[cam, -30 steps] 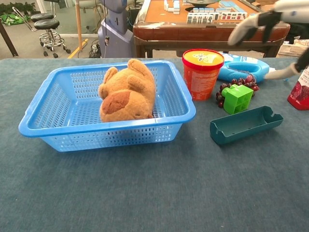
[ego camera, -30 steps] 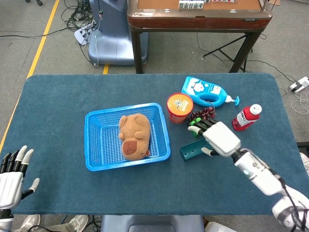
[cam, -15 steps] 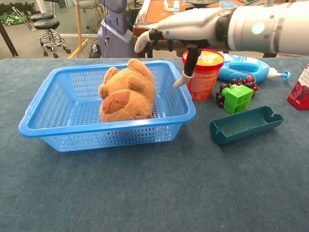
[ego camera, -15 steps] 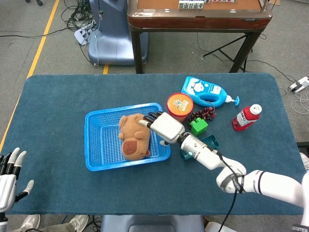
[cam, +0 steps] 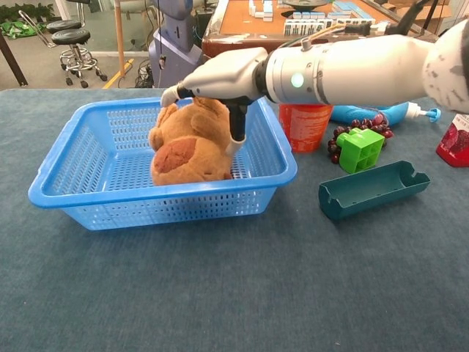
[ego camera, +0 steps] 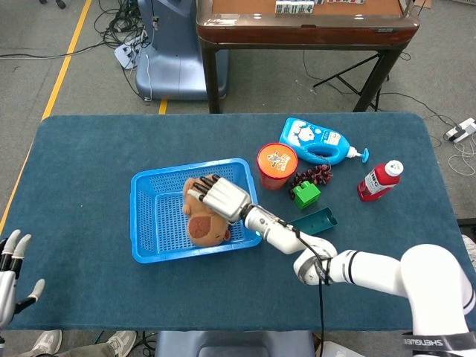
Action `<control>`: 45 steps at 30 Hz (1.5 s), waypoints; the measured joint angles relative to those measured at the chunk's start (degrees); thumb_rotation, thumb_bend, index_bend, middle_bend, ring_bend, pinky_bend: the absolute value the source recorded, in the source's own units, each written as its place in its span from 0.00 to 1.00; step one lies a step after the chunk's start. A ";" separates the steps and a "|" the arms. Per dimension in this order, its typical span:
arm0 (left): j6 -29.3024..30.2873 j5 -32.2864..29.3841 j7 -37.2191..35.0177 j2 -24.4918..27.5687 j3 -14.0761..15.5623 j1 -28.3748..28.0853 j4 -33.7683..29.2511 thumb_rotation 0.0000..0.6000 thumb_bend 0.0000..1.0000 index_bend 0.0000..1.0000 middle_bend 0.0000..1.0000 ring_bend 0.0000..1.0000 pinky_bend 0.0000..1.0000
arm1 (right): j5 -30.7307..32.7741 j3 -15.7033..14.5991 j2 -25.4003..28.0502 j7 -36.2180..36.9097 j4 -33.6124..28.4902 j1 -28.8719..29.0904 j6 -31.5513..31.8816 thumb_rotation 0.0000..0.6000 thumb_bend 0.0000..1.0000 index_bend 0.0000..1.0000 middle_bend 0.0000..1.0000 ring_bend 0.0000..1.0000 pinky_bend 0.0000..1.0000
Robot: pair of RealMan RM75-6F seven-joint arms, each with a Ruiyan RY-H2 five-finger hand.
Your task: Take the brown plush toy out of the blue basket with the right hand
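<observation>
The brown plush toy (ego camera: 202, 225) lies in the blue basket (ego camera: 155, 216) at the middle left of the table. It faces me in the chest view, where the toy (cam: 183, 158) fills the right half of the basket (cam: 161, 196). My right hand (ego camera: 219, 197) hovers over the toy's back with its fingers spread across the top. In the chest view the right hand (cam: 220, 77) has its thumb (cam: 237, 128) hanging down along the toy's right side. The fingers have not closed around it. My left hand (ego camera: 11, 271) hovers open at the table's near left edge.
Right of the basket stand a red tub (ego camera: 277, 163), a green block (ego camera: 305, 195), dark grapes (ego camera: 312, 177) and a teal tray (ego camera: 316, 221). A blue bottle (ego camera: 316, 141) and a red bottle (ego camera: 379, 180) lie further right. My right forearm crosses the basket's right rim.
My right hand has swept left from near the green block, over the basket's right rim, to above the plush toy. The left hand has barely moved.
</observation>
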 measured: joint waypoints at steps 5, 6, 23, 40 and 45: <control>0.11 0.05 -0.51 0.03 -0.04 0.22 0.58 1.00 0.32 0.00 0.00 0.00 0.00 | 3.60 -1.22 -3.21 -3.33 3.84 3.01 -0.54 1.00 0.00 0.07 0.09 0.06 0.19; 0.15 0.09 -0.58 0.04 -0.04 0.26 0.60 1.00 0.32 0.00 0.00 0.00 0.00 | 4.28 -1.44 -3.72 -3.97 4.43 3.49 -0.56 1.00 0.00 0.08 0.11 0.06 0.19; 0.96 0.30 -1.99 0.06 -0.11 1.10 1.56 1.00 0.32 0.00 0.00 0.00 0.00 | 0.18 -4.45 -10.72 -5.15 12.29 5.36 9.97 1.00 0.24 0.68 0.59 0.47 0.46; 0.07 1.01 -1.86 -0.18 -0.84 0.09 1.49 1.00 0.32 0.00 0.00 0.00 0.00 | -9.20 -3.95 11.70 3.02 -12.45 -8.03 28.05 1.00 0.23 0.68 0.58 0.47 0.47; -0.71 1.24 -1.58 -0.49 -0.88 -0.51 1.62 1.00 0.32 0.00 0.00 0.00 0.00 | -10.87 -6.71 20.02 6.34 -19.46 -15.84 32.92 1.00 0.24 0.68 0.58 0.47 0.47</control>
